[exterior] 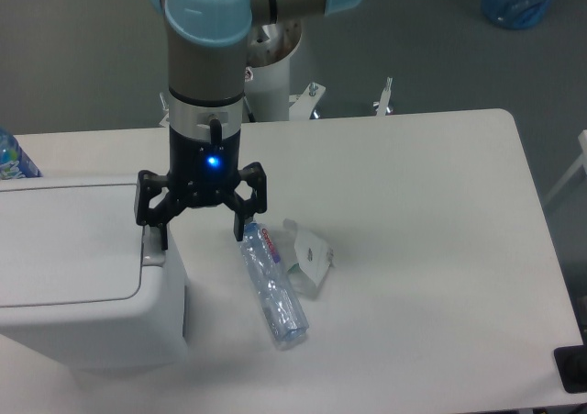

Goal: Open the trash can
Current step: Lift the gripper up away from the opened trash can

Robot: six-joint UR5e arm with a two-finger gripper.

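Hanging over the right end of the trash can (78, 267), my gripper (200, 233) points down at a slant with its two black fingers (240, 214) spread wide apart. Nothing is held between them. A small blue light glows on my wrist just above the fingers.

The trash can is the big white box at the left side of the table (422, 249). Its flat lid is down, so the can is shut. A grey push strip (152, 246) runs along the right edge of the lid. My left finger comes down right at that strip. It looks like the tip is touching it, but I cannot tell for sure from up here. My right finger hangs past the side of the can, over the table.

A clear plastic bottle (272, 288) lies on its side on the table, just to the right of the can. Its top end, with a red and blue label, sits right under my right finger. Beside the bottle is a small crumpled white wrapper (307, 260), touching it or nearly so.

Far back at the left edge, another bottle (13, 157) with a blue label peeks out behind the can.
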